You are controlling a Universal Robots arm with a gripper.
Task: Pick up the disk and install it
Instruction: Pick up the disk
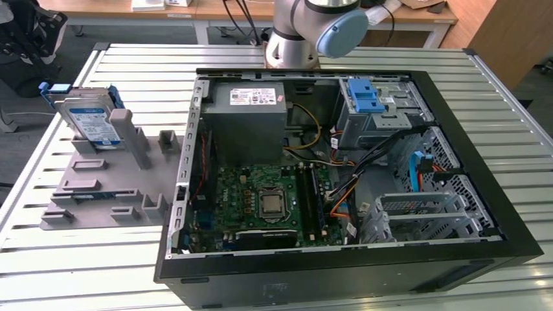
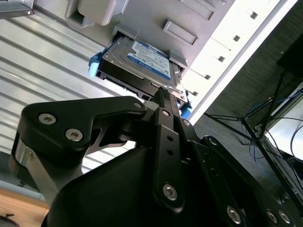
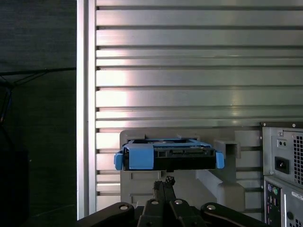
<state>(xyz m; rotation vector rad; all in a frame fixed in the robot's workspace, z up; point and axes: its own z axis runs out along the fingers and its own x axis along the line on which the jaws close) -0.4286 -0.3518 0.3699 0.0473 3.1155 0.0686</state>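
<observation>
A slatted aluminium table (image 1: pixel 95 272) takes up most of the exterior view, its long ribbed profiles running side by side. In the first wrist view its slats (image 3: pixel 189 71) catch a soft band of light that brightens toward the table's edge. Beyond the table's far side stands a wooden desk (image 1: pixel 233 9) on white legs (image 1: pixel 201 29), with dark cables (image 1: pixel 235 21) hanging below it and small white boxes (image 1: pixel 154 5) on top. A wooden cabinet panel (image 1: pixel 509 35) stands at the exterior view's right. The floor (image 1: pixel 17 155) is dark grey. In the second wrist view a black tripod (image 2: pixel 246 122) stands on it, with blue cables (image 2: pixel 259 151) trailing just beside.
</observation>
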